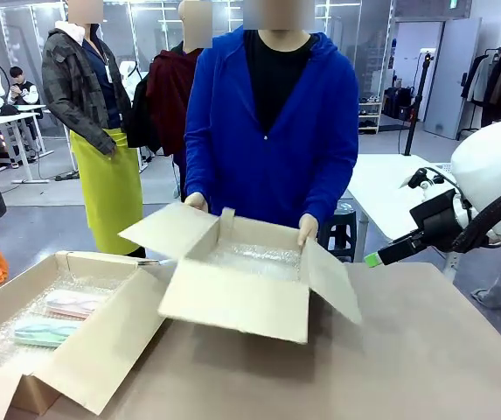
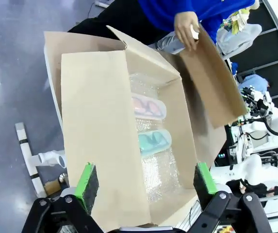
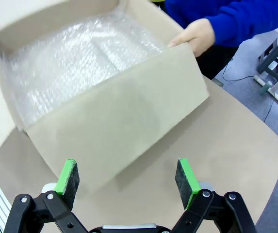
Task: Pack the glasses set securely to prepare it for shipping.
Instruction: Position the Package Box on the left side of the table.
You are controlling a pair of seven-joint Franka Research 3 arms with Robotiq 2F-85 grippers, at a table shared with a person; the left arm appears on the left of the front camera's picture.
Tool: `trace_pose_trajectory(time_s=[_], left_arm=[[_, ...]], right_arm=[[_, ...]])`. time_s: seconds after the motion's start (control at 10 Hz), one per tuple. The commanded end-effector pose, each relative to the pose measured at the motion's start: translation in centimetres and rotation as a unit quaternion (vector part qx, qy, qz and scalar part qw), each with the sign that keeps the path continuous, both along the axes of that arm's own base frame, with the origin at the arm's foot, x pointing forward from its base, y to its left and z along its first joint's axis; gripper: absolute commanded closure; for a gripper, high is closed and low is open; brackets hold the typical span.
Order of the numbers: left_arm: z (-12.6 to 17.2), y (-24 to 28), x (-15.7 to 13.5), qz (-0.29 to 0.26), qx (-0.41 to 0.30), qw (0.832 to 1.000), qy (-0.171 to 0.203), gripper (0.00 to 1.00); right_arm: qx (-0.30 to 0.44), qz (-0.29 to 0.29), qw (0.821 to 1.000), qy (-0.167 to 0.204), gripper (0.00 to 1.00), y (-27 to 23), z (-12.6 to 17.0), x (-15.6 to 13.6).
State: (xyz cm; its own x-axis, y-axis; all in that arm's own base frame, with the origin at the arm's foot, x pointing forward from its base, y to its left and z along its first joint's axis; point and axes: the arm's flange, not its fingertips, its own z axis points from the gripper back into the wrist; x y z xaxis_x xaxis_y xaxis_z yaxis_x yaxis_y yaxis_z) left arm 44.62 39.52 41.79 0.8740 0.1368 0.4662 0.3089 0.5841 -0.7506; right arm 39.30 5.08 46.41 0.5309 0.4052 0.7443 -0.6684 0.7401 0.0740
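The glasses set lies on bubble wrap in the open cardboard box (image 1: 101, 359) at the table's front left. The pale pink case (image 1: 75, 303) sits just beyond the mint green case (image 1: 47, 331). In the left wrist view my left gripper (image 2: 146, 180) hangs above this box, open and holding nothing, with the pink case (image 2: 148, 108) and the green case (image 2: 154, 141) below it. My right gripper (image 3: 126, 177) stands open over the bare table to the right of a second box (image 3: 114, 121). In the front view its green pad (image 1: 372, 259) shows at the right.
A person in a blue hoodie stands at the far side, holding the second open box (image 1: 233, 306) at the table's middle with one hand (image 1: 308, 229) on each side. Bubble wrap (image 1: 254, 260) lines its bottom. Bare tabletop (image 1: 407, 359) lies to the front right.
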Motion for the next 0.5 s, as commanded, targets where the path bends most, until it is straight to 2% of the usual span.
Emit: trace_pose_trajectory(time_s=[0.0,0.4], left_arm=[[-0.26,0.34,-0.13,0.004,-0.001,1.000,0.005,0.00],[-0.26,0.34,-0.13,0.004,-0.001,1.000,0.005,0.00]], right_arm=[[-0.004,0.000,1.000,0.003,0.00,0.14,0.51,-0.05],[-0.004,0.000,1.000,0.003,0.00,0.14,0.51,-0.05]])
